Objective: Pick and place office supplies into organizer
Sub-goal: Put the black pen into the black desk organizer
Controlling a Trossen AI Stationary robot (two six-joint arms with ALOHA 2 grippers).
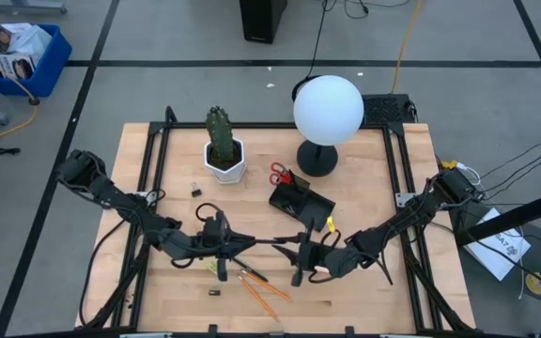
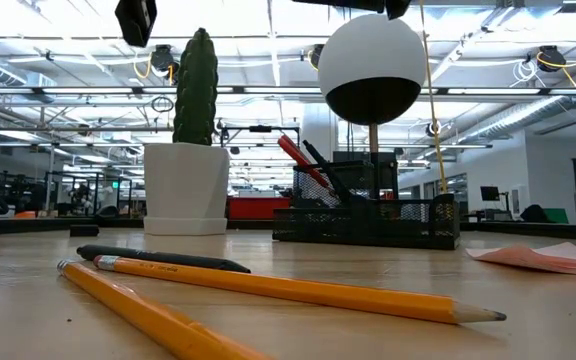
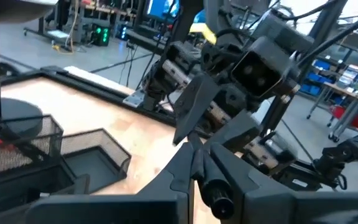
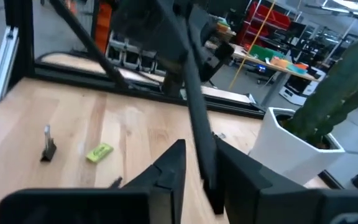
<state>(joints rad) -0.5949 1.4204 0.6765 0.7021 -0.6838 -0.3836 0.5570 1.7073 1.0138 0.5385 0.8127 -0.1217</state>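
Found clear of the table (image 1: 158,282), near its middle: a black pen (image 1: 275,242), lying roughly level between the two claws. Judged light, rigid and smooth-barrelled, so liable to swivel or slide under a pinch close to one end; best taken across the barrel near mid-length, with firm closure. Left claw (image 1: 231,244) closed on one end of the pen, the barrel projecting forward from between its fingers in the left wrist view. Right claw (image 1: 301,255) placed at the other end, the pen running between its fingers in the right wrist view; those fingers are apart and straddle it; cannot tell whether they are closing on it or opening to let go. Organizer (image 1: 313,208) just beyond the right claw, beside the lamp base (image 1: 317,160), with red-handled scissors (image 1: 280,175) already standing in it. Orange pencils (image 1: 263,291) loose on the table, near the front edge. Contact points on the pen masked by the claw bodies from above; free room inside the organizer's compartments not legible; pen tip and cap ends indistinguishable.
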